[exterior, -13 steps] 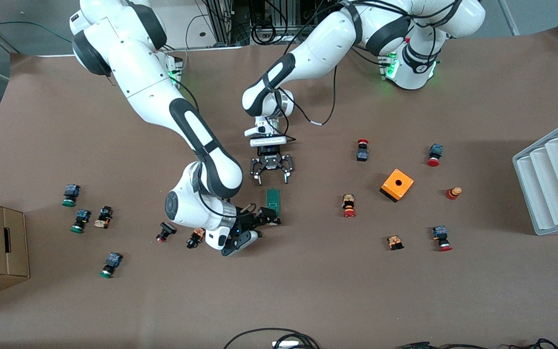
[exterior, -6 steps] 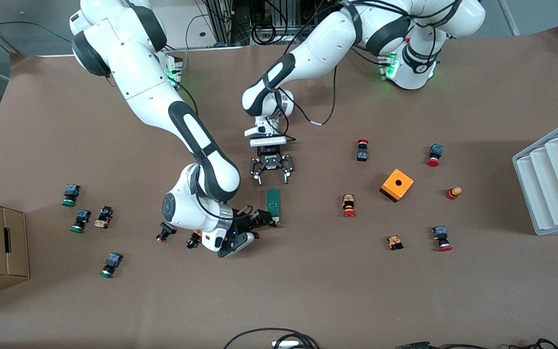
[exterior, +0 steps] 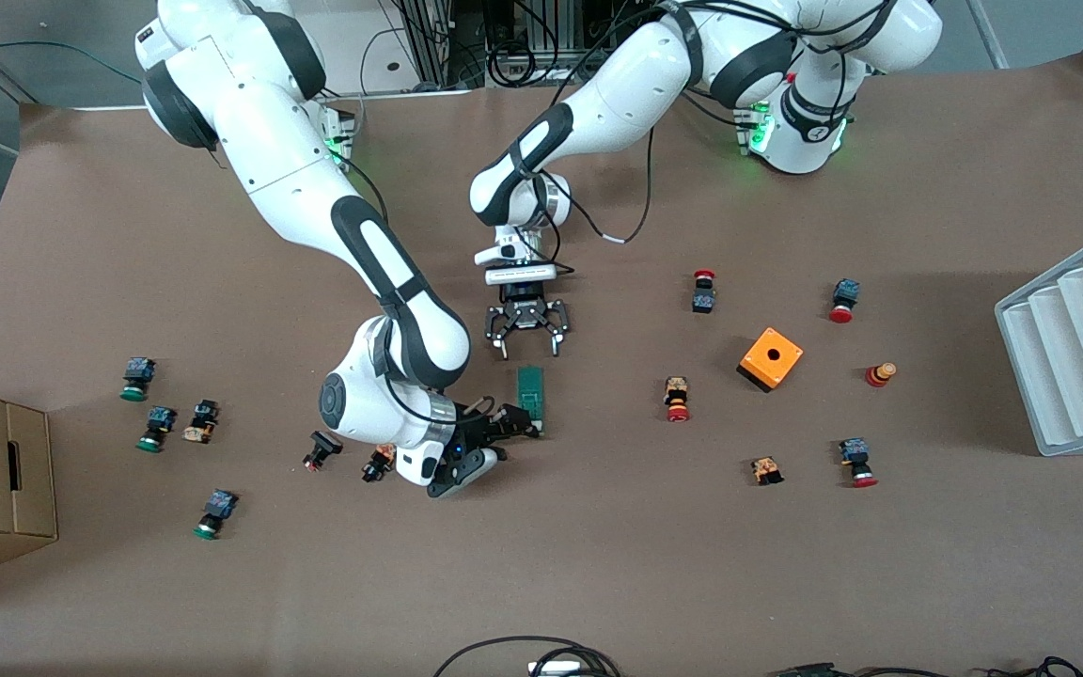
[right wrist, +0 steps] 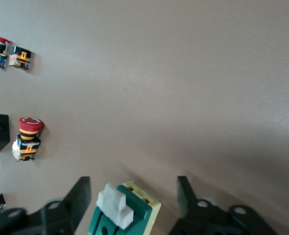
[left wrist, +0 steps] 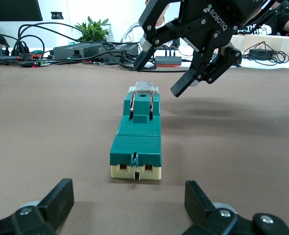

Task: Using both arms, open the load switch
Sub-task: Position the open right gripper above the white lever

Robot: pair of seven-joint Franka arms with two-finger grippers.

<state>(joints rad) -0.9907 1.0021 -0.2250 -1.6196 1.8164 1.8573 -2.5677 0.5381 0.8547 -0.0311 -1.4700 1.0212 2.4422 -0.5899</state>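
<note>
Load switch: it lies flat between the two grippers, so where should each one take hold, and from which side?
The load switch lies flat, long axis running toward the front camera. The right gripper best pinches the green body across its narrow width, straddling the end with the white tab. The left gripper, open and facing the cream terminal end, should probably brace that end, coming in along the length.

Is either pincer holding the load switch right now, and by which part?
Nothing is held yet. The right pincer brackets the load switch at its tab end without touching; the left pincer, open, faces its other end.
</note>
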